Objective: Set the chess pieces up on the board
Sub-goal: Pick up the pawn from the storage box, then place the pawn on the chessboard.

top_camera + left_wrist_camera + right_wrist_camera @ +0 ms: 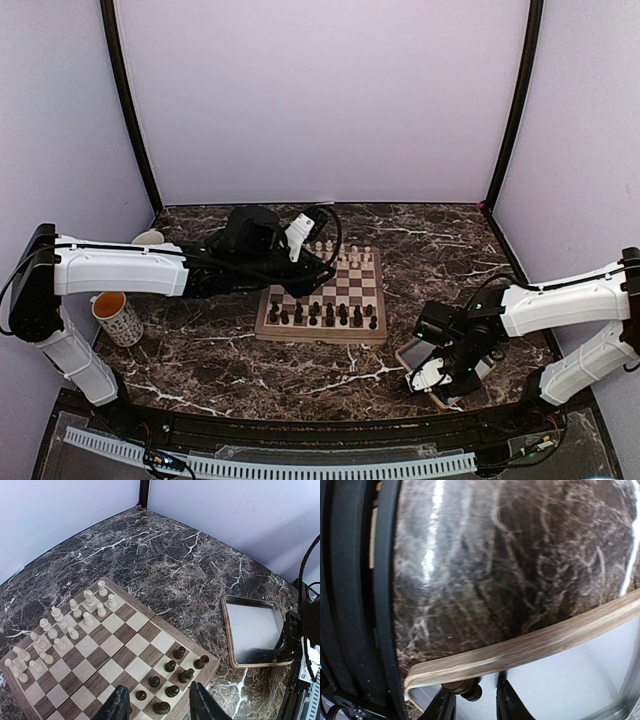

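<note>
Nearest the arms, the right gripper (475, 705) hangs low in a corner of the tray (530, 642). Its fingers are partly spread around one dark piece (469, 689), which lies against one finger with a gap to the other, so it does not look pinched yet. As far as the wrist view shows, the rest of the tray is bare, so this is probably among the last pieces to go.

Beyond the tray sits the board (300, 333), and it looks nearly set. The dark chess pieces (172, 690) stand in two rows on its near side and the pale pieces (75, 609) in two rows on its far side. I cannot count them well enough to say which square is vacant.

The left gripper (156, 700) hovers over the dark rows, fingers spread and holding nothing. Its arm reaches across the board's left side, which could crowd a placement there. The tray rim beside the lying piece and the closely packed dark pieces are the other likely hindrances.

Left of the board stands a mug (118, 318). Farther back, a pale cup (148, 238) is partly hidden behind the left arm.
</note>
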